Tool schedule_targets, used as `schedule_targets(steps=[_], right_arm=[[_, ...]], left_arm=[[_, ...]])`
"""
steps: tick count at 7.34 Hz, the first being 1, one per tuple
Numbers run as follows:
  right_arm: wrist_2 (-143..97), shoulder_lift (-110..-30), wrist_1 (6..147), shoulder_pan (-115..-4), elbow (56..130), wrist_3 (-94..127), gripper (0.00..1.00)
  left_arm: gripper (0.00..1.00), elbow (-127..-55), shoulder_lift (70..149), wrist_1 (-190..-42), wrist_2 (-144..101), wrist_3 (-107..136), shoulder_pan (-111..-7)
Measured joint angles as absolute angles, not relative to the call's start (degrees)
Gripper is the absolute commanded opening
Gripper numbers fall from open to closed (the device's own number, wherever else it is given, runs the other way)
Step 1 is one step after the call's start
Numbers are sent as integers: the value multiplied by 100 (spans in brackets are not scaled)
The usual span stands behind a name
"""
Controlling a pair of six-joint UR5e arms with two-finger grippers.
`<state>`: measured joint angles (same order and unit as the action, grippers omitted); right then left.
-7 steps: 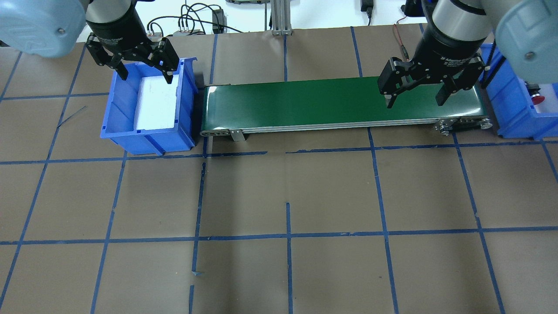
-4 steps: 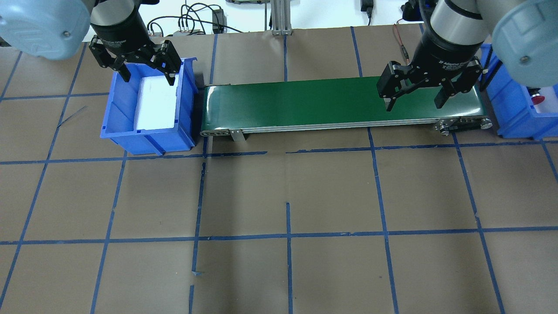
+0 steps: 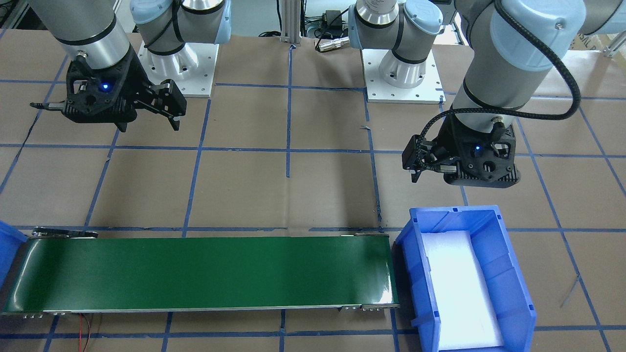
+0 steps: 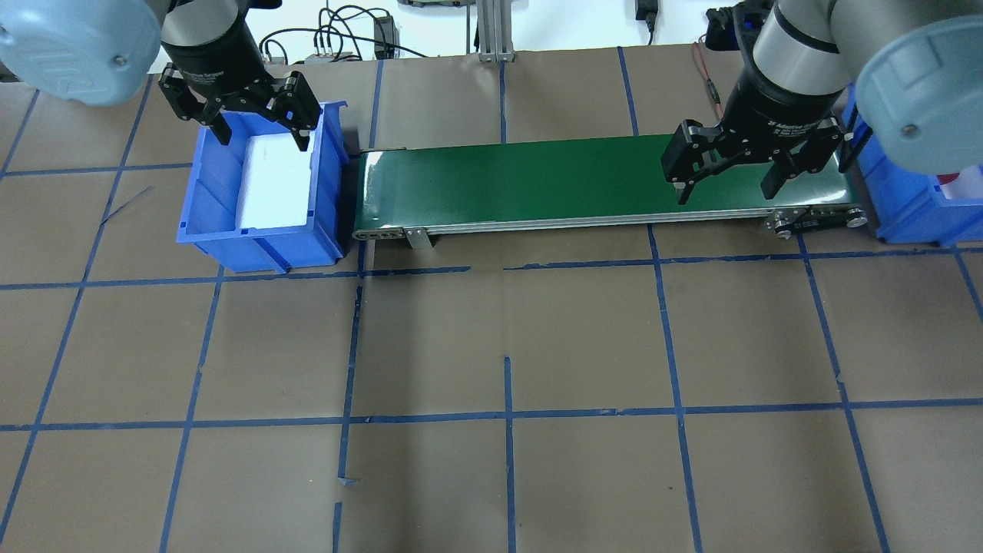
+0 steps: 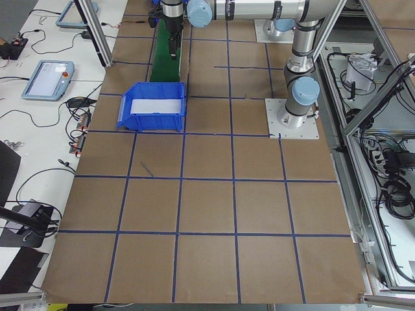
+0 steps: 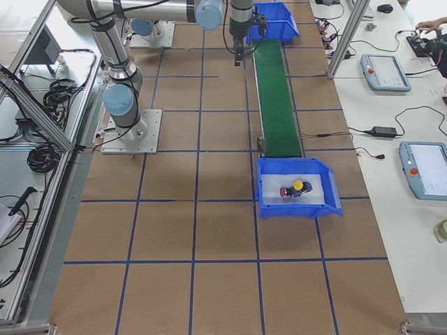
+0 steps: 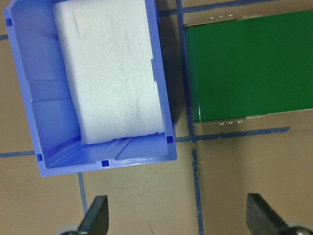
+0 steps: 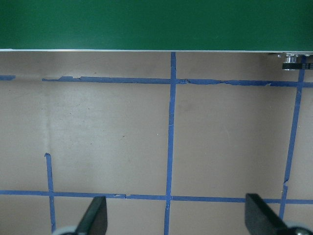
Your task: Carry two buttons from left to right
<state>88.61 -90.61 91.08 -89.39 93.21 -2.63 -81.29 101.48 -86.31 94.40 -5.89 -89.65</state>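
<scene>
The red-capped push-button switch point(image 6: 284, 192) and the yellow-capped push-button switch point(image 6: 298, 185) lay close together on white padding inside the right blue plastic bin point(image 6: 330, 190). This bin stood just beside the right end of the long green conveyor belt point(image 4: 522, 180). At the left end of the belt stood the left blue plastic bin point(image 4: 196, 207), which held a white foam pad point(image 4: 276, 184). The left hand point(image 4: 261, 140) hung above the brown paper-covered counter point(image 4: 507, 330) near this left bin, its two fingers point(image 7: 98, 218) wide apart with nothing between them. The right hand point(image 4: 724, 192) hung near the right part of the belt, its fingers point(image 8: 95, 218) also spread apart and holding nothing.
</scene>
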Motion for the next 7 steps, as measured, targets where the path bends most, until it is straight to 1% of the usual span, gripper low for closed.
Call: schedule_targets(steps=[7], right_arm=[[8868,-9054,9197,-8938,9316,-255,100]], left_arm=[[100,-8122,10165,-8617,9334,-563,-8958]])
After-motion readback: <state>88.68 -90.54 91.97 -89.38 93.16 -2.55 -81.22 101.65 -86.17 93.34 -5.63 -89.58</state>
